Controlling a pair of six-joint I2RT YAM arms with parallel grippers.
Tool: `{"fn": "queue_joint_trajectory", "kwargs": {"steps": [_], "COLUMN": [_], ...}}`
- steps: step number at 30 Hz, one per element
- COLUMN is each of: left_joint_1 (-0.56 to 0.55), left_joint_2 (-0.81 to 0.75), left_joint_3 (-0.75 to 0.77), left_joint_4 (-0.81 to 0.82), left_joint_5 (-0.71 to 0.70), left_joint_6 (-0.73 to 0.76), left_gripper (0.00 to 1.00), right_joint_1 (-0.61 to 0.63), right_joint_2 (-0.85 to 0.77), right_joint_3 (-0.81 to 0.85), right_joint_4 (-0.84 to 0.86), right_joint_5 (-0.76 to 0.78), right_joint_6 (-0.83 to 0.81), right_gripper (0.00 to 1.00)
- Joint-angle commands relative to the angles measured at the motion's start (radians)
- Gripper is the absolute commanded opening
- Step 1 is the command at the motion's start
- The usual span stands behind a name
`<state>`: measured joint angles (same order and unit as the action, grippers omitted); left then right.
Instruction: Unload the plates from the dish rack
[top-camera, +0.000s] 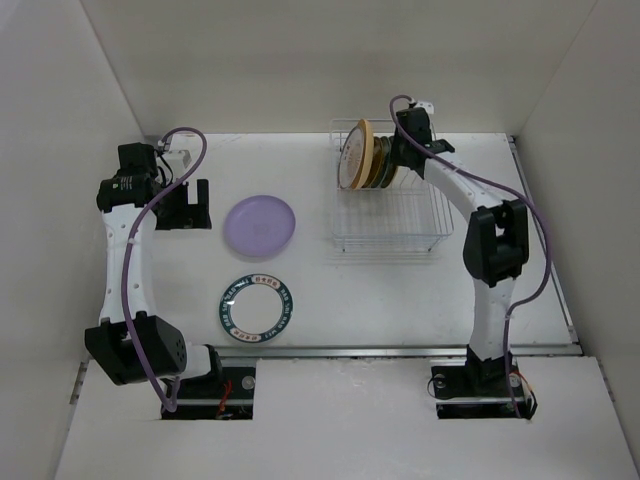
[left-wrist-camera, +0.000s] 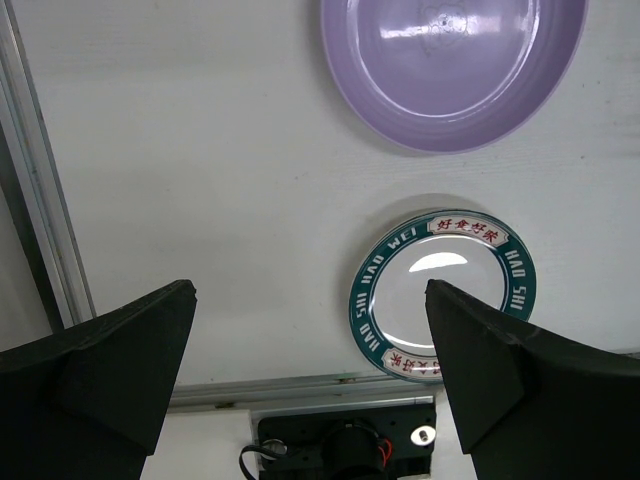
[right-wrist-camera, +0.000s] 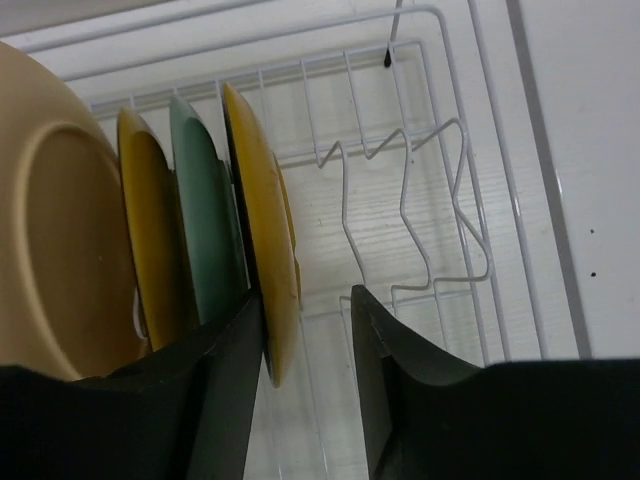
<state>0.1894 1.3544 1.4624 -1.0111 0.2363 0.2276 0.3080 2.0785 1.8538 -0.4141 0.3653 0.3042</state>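
The right pincer is standing apart, its black fingers straddling the rim of the nearest yellow round plate, which is standing upright in the white wire dish rack; a green plate and a pale orange plate are standing further to its left; the left pincer is hovering with its fingers apart, the teal-rimmed white plate lying by its right finger and the plain lavender round plate lying ahead.
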Motion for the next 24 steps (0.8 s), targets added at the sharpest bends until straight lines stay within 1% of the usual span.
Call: {"fn": "queue_joint_trajectory", "kwargs": {"steps": [1,5,8,9,10,11,13,14,16,17,19,24], "left_joint_1": [-0.004,-0.004,-0.004,-0.004,-0.004,-0.004,-0.004,-0.004,-0.004,-0.004,-0.004,-0.004], "left_joint_2": [-0.018,-0.018,-0.018,-0.018,-0.018,-0.018,-0.018,-0.018,-0.018,-0.018,-0.028,-0.047], "left_joint_3": [0.007,0.007,0.007,0.007,0.007,0.007,0.007,-0.002,-0.002,-0.002,-0.002,-0.002], "left_joint_4": [-0.003,-0.003,-0.003,-0.003,-0.003,-0.003,-0.012,-0.012,-0.012,-0.012,-0.012,-0.012], "left_joint_5": [0.012,0.012,0.012,0.012,0.012,0.012,0.003,0.003,0.003,0.003,0.003,0.034], "left_joint_6": [0.006,0.006,0.006,0.006,0.006,0.006,0.006,0.006,0.006,0.006,0.006,0.006], "left_gripper": [0.99,0.99,0.99,0.99,0.99,0.99,0.99,0.99,0.99,0.99,0.99,0.99], "right_joint_1": [0.005,0.005,0.005,0.005,0.005,0.005,0.005,0.005,0.016,0.016,0.028,0.06], "right_joint_2": [0.008,0.052,0.092,0.092,0.103,0.103,0.078,0.043,0.0,-0.052,-0.106,-0.27], "right_joint_3": [0.071,0.071,0.087,0.1,0.101,0.11,0.11,0.098,0.085,0.067,0.047,0.016], "right_joint_4": [0.009,0.009,0.009,0.009,0.009,-0.003,-0.003,-0.003,-0.003,0.009,0.023,0.032], "right_joint_5": [-0.006,-0.016,-0.031,-0.031,-0.031,-0.031,0.01,0.026,0.072,0.087,0.124,0.282], "right_joint_6": [0.053,0.082,0.092,0.101,0.101,0.111,0.122,0.122,0.107,0.096,0.075,0.038], "right_gripper": [0.44,0.41,0.41,0.36,0.28,0.14,0.03,0.0,0.0,0.0,0.0,0.0]}}
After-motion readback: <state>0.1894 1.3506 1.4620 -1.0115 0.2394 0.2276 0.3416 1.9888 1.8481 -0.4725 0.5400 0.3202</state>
